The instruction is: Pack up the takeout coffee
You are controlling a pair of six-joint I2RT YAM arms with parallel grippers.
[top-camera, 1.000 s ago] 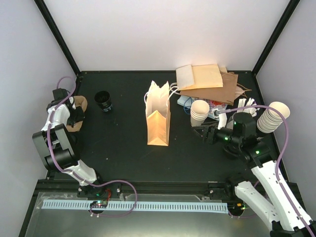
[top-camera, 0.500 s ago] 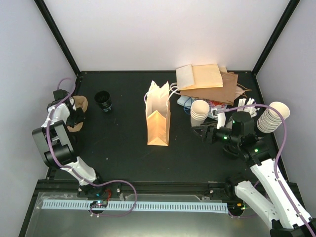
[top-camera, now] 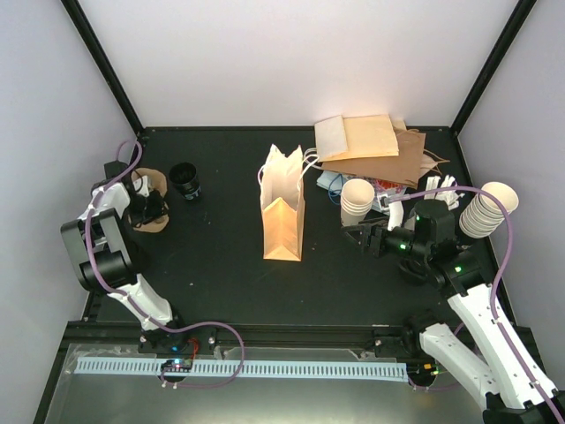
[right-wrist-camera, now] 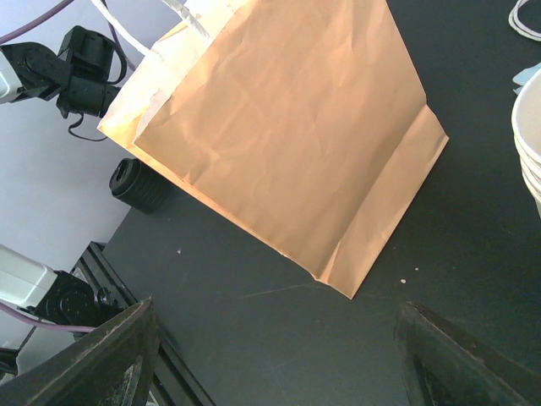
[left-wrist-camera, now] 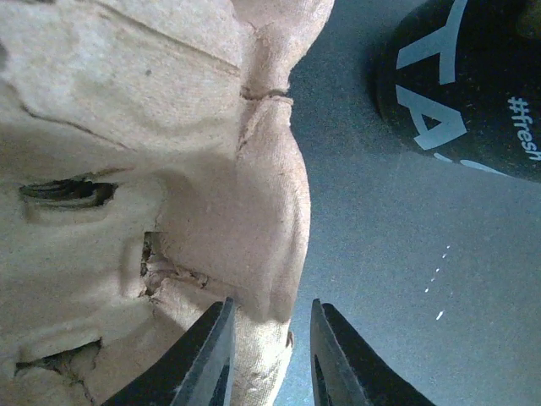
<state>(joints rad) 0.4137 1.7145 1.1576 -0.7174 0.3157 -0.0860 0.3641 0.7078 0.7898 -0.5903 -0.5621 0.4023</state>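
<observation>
I see no lidded cream cup, so the takeout coffee is the black cup at the left. The brown paper bag [top-camera: 283, 216] [right-wrist-camera: 287, 127] stands open mid-table. At the far left, my left gripper [top-camera: 145, 208] [left-wrist-camera: 269, 326] straddles the rim of a brown pulp cup tray [top-camera: 157, 184] [left-wrist-camera: 152, 169]. Its jaws are narrowly apart: one finger lies against the rim, and a small gap shows at the other. My right gripper [top-camera: 364, 237] [right-wrist-camera: 270, 364] hangs wide open and empty, right of the bag.
The black cup with white lettering [top-camera: 185, 180] [left-wrist-camera: 473, 76] [right-wrist-camera: 138, 184] sits just right of the tray. Stacks of lidless cream cups [top-camera: 357, 201] [top-camera: 487, 210] stand at the right. Flat paper bags [top-camera: 371, 146] lie at the back right.
The pulp tray and my left gripper have shifted a little to the right, toward the black cup. The right arm has stayed put.
</observation>
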